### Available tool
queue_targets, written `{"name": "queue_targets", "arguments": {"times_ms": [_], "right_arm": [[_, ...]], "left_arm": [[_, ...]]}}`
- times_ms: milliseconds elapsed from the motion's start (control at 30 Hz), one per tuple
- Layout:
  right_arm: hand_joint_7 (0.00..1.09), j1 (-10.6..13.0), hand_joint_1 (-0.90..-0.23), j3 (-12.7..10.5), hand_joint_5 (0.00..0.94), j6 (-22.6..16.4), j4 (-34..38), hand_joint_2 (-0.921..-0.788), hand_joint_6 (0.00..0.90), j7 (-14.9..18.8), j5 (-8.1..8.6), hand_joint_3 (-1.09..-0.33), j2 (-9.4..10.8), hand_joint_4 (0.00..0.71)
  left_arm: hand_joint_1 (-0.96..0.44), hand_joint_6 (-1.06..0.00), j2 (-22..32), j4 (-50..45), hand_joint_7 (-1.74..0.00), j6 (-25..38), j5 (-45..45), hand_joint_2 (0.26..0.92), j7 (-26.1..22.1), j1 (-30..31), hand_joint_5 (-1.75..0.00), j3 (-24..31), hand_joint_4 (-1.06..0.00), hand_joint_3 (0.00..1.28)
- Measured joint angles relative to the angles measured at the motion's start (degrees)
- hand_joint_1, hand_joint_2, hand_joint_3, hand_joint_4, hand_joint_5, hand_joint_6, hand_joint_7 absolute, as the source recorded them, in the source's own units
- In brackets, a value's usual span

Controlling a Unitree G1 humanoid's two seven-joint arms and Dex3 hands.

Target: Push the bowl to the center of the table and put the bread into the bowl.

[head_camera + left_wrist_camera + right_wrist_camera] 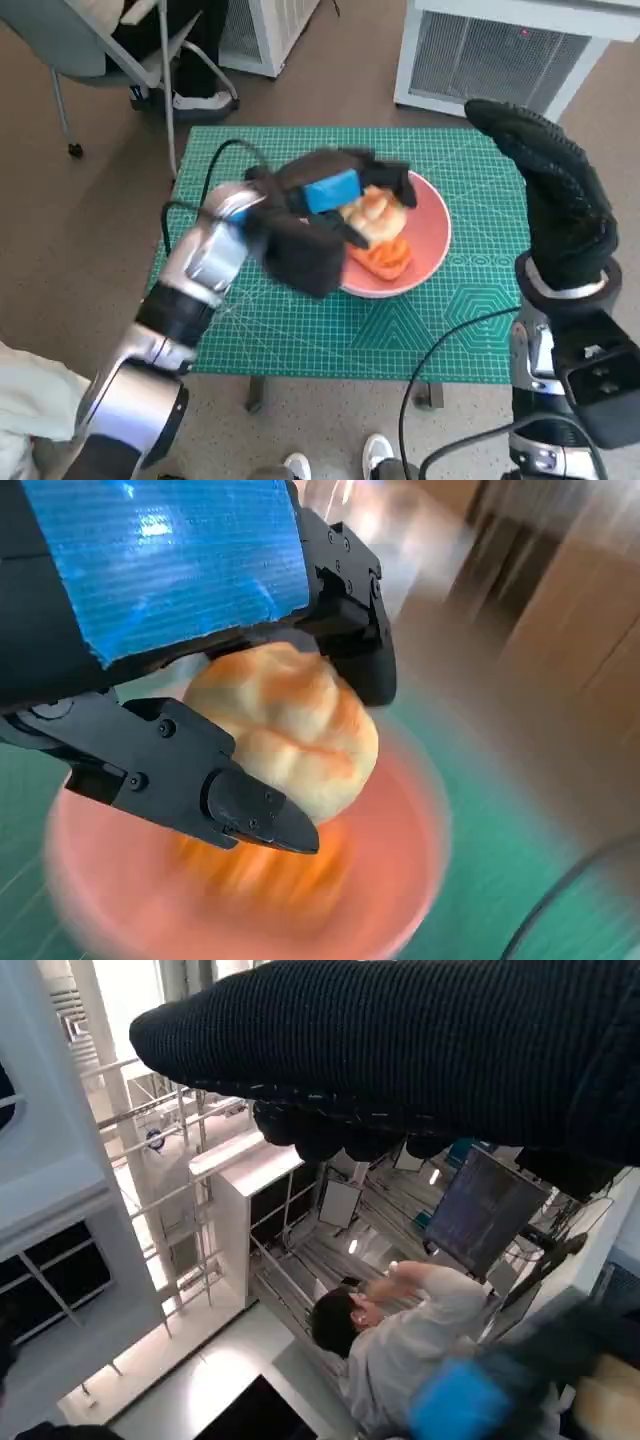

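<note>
In the head view you see the pink bowl (425, 240) standing on the green cutting mat (300, 330), somewhat toward the far right part of it. The left hand (325, 205), with blue tape on its back, is over the bowl, and its picture is blurred. The bread (375, 212), a pale golden bun, sits between the black fingers of this hand, above the bowl's inside. Under it, an orange thing (385, 258) lies in the bowl. The right hand (560, 195) in the knitted glove stands upright near the right edge of the mat, apart from the bowl and touching nothing. How its fingers lie you cannot tell well from here. A chair (110, 55) and a person's legs are on the floor beyond the table.

In the left wrist view the bread (285, 730) is clearly gripped: one black finger (190, 775) presses on its near side and another (355, 630) curls around its far side, so the bun is between them and touches both. The bowl (410, 820) is below, blurred, and the bread seems to be lifted over it.

In the right wrist view the glove of the right hand (400, 1050) fills the top as a dark band. Its fingers are curled, with nothing seen in them. A person in a light top (400, 1330) is behind, and the blue tape of the left hand (460, 1400) shows blurred at the lower edge.
</note>
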Motion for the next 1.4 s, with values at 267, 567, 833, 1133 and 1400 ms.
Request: {"name": "queue_targets", "arguments": {"times_ms": [267,567,833,1133,1400], "right_arm": [[0.60,0.96,-0.558,-0.54,0.000,-0.05,-0.63,-0.921,-0.001,-1.17,-1.97,-0.757,-0.05,0.279],[0.60,1.46,-0.557,-0.90,0.000,0.06,-1.70,-0.921,-0.001,-3.11,-3.47,-0.762,-0.04,0.278],[0.60,1.43,-0.554,-1.07,0.000,0.05,-1.37,-0.921,-0.001,-4.18,-4.00,-0.761,-0.02,0.278],[0.62,0.46,-0.550,-1.12,0.003,0.81,-0.94,-0.921,0.001,-5.28,-4.33,-0.763,0.06,0.282],[0.64,-0.50,-0.556,-1.10,0.006,2.12,-0.68,-0.921,0.001,-6.10,-4.32,-0.765,0.51,0.288]], "left_arm": [[-0.35,-0.17,-0.87,2.79,-0.34,-0.48,1.04,0.921,1.90,0.00,0.00,-0.91,-0.18,0.03],[-0.39,-0.12,-0.86,4.46,-0.30,-6.44,0.71,0.921,8.28,0.94,0.00,0.37,-0.08,0.05],[-0.45,-0.11,-1.47,4.88,-0.29,-15.75,-3.42,0.921,17.79,4.22,-0.01,5.60,-0.07,0.12],[-0.46,-0.15,-4.67,4.78,-0.40,-26.18,-10.79,0.921,27.00,8.19,-0.03,13.08,-0.22,0.24],[-0.43,-0.19,-8.64,2.57,-0.42,-31.87,-18.24,0.921,29.70,12.07,-0.06,17.85,-0.32,0.30]]}}
